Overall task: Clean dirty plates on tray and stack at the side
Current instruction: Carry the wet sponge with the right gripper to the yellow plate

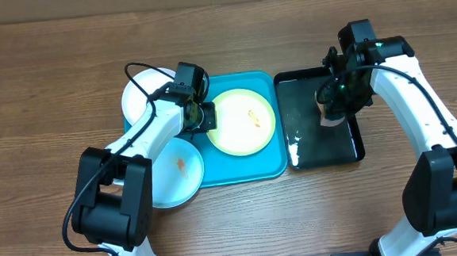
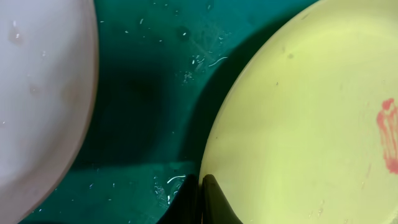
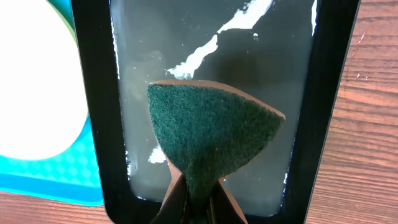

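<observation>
So all three plates are sitting on the turquoise tray (image 1: 247, 171) in the middle of the table (image 1: 50, 75). The yellow-green plate (image 1: 245, 131) lies flat and fully inside it, with a small orange smear just right of its center. The light blue plate (image 1: 172, 183) is at the tray's lower left corner, hanging out over the wood, and it has an orange streak too. The white plate (image 1: 139, 98) pokes off the upper left corner, partly hidden under the left arm, and I can't see any marks on it. The tray floor between white and yellow shows little droplets.

The left gripper (image 2: 200, 198) has its fingers pressed together right at the yellow-green plate's left rim. Honestly can't tell if the rim is actually caught between them.

The right gripper (image 3: 196, 202) is clamped on a sponge (image 3: 211, 130), green scrubby face toward the wrist camera, hanging over the wet-looking black tray (image 1: 306, 99) just beside the turquoise one.
</observation>
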Robot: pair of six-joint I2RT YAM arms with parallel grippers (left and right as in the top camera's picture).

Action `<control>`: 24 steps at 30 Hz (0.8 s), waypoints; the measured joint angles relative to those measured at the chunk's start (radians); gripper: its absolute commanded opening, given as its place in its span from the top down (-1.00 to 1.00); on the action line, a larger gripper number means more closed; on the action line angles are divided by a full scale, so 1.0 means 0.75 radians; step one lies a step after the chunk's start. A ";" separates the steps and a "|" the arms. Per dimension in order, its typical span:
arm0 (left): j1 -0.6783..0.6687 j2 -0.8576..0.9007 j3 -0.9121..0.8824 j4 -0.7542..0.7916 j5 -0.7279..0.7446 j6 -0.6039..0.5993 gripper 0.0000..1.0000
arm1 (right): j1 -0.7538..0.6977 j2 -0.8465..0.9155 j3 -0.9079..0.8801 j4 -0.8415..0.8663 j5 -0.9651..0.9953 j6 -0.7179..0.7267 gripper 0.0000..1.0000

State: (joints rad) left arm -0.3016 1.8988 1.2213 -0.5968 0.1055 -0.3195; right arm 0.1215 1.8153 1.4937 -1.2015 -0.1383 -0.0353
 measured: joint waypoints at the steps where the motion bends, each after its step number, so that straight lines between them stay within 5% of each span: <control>1: 0.000 0.000 0.000 -0.001 0.003 0.006 0.92 | 0.000 0.000 0.000 0.002 0.001 -0.004 0.93; 24: 0.000 0.000 0.000 -0.001 0.020 0.011 0.92 | 0.091 0.001 0.150 0.019 -0.257 -0.008 0.93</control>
State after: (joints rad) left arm -0.3016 1.8988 1.2213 -0.5972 0.1204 -0.3111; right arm 0.1898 1.8156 1.6062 -1.1870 -0.3309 -0.0414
